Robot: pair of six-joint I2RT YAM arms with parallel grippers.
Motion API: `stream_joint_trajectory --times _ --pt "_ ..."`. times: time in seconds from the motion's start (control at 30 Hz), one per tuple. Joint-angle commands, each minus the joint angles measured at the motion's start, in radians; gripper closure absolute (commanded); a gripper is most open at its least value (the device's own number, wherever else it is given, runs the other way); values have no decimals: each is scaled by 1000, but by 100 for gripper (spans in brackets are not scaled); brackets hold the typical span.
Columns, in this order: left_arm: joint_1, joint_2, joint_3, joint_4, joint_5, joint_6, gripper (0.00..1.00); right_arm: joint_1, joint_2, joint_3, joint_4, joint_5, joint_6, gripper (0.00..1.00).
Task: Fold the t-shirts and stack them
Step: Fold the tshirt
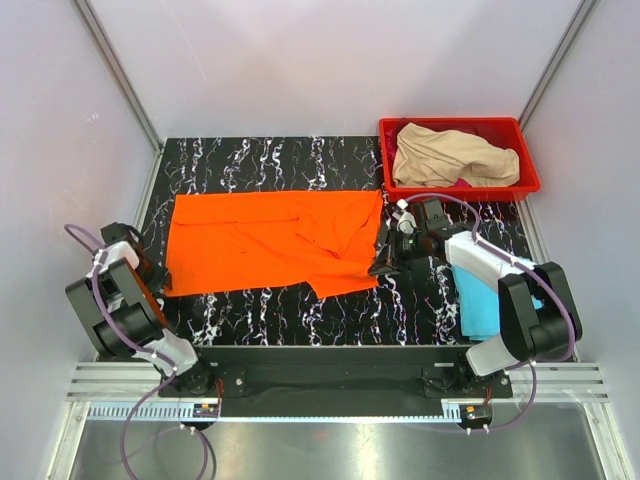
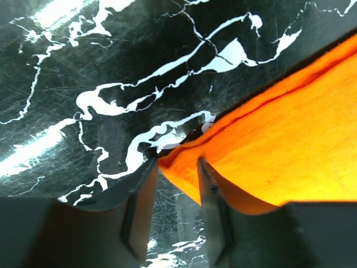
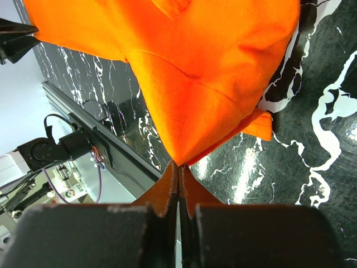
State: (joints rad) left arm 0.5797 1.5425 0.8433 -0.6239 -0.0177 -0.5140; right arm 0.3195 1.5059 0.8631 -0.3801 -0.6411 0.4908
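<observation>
The orange shirt (image 1: 270, 240) lies spread flat on the table (image 1: 260, 160), long axis running left to right, and each arm works the end nearest it. The right gripper (image 3: 179, 166) is closed tight on a pulled-up point of cloth at the shirt's right near edge. The left gripper (image 2: 177, 166) sits at the left near corner, jaws partly apart and astride the corner tip, with dark table showing in the gap, so it looks not yet pinched. The coming fold likely turns on this: both grips sit on the near edge, and the cloth stretches away from them toward the far side, so that edge could be carried far and over. The strip of table beyond the shirt is bare on the left. On the far right the bin (image 1: 530, 185), holding a beige shirt (image 1: 450, 155), sits close to the right arm's path. A blue shirt (image 1: 478, 305) lies near right, under that arm.
</observation>
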Motion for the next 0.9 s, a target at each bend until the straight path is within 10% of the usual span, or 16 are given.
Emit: stream_joint_trajectory --times 0.0,0.23,0.87 --pt "-4 34 -7 87 -36 6 68 -2 2 36 4 -8 -17 100" --pt "-6 35 7 75 -19 55 100 -2 -6 33 -16 4 -17 100" --pt "-63 -182 62 0 -53 215 100 -23 -105 -19 27 -97 111 100"
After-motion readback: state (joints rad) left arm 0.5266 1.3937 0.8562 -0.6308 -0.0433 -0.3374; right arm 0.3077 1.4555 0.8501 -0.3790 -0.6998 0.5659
